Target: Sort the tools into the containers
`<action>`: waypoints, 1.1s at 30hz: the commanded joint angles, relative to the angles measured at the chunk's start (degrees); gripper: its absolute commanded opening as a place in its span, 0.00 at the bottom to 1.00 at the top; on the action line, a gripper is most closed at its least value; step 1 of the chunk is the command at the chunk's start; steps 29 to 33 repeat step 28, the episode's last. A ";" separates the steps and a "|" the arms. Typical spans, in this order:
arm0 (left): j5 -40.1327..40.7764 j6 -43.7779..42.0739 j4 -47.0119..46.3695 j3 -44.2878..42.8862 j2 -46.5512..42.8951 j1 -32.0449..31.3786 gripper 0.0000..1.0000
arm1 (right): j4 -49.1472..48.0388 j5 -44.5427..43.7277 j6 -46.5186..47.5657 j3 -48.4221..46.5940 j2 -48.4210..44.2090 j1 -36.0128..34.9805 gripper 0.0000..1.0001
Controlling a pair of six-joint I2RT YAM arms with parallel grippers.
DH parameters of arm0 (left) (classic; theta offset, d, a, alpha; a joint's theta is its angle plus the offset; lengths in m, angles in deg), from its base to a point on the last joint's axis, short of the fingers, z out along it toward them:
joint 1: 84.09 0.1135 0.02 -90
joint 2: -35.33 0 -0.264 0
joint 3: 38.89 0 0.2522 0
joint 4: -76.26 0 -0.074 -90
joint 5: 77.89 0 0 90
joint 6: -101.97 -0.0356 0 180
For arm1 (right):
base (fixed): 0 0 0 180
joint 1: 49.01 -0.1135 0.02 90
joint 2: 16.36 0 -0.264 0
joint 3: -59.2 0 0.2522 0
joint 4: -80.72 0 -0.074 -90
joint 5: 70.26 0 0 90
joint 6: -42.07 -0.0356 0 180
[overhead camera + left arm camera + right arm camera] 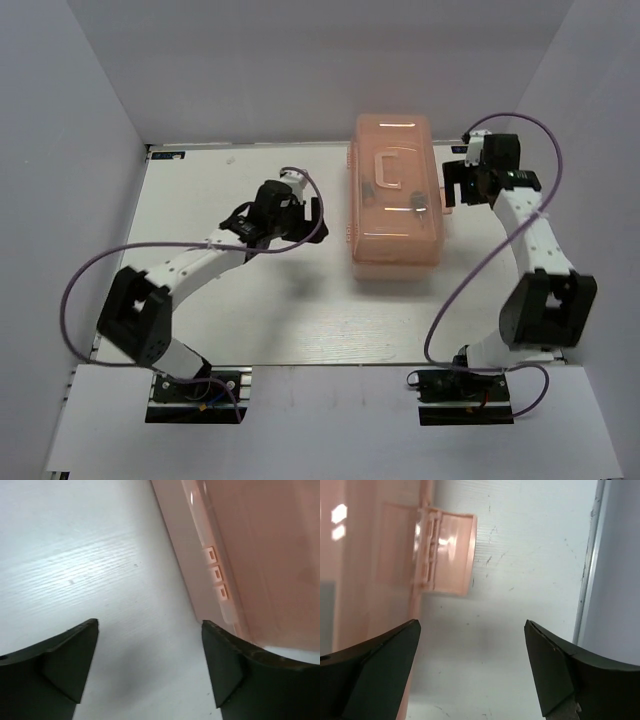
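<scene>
The box (395,200) sits on the table (230,300) between the two arms with its lid (392,140) down. A couple of dark shapes, likely hand tools (415,205), show faintly through the lid, and none lie loose on the table in any view. The left tool (150,625) is spread and empty, well above bare table, with the box's long wall running just off its right finger. The right tool (472,623) is also spread and holds nothing. The box lies to its left, and the latch (447,555) stands swung out from the wall, ahead and a little left of the gap, so the box looks unlatched. The main risk is the box itself, which seems light and smooth. If one tool pushes or lifts at the lid while the other gives no brace, the whole box may slide or tip instead of the lid moving. The right tool's left finger hangs close to the wall, so a small drift leftward could nudge the box or snag the latch. Fingers may also slip off the rounded lid edge.
</scene>
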 commanded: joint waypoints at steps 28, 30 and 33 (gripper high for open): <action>11.45 -16.55 17.56 21.61 -57.21 0.18 1.00 | -2.13 27.89 -7.44 42.61 -55.00 -0.03 0.91; 11.45 -16.55 17.56 21.61 -57.21 0.18 1.00 | -2.13 27.89 -7.44 42.61 -55.00 -0.03 0.91; 11.45 -16.55 17.56 21.61 -57.21 0.18 1.00 | -2.13 27.89 -7.44 42.61 -55.00 -0.03 0.91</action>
